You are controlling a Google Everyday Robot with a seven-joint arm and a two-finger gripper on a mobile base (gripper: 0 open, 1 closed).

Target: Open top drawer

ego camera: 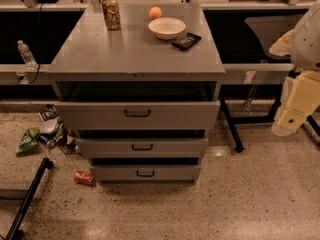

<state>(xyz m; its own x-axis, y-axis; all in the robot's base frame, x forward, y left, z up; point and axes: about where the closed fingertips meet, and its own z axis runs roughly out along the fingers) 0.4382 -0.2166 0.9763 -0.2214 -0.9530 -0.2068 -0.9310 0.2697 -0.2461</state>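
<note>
The top drawer (137, 115) is the widest grey front, with a small dark bar handle (137, 113) at its middle. It stands pulled out from the grey cabinet (135, 51), with a dark gap showing above it. The middle drawer (142, 147) and the lowest drawer (145, 173) also stand slightly out. My arm hangs at the right edge, and its cream gripper (291, 115) is well to the right of the drawer, apart from it and at about its height.
On the cabinet top stand a can (111, 13), an orange (155, 12), a white bowl (167, 27) and a dark packet (186, 41). On the floor at the left lie a green bag (29, 139), a red can (83, 177) and a black pole (27, 199).
</note>
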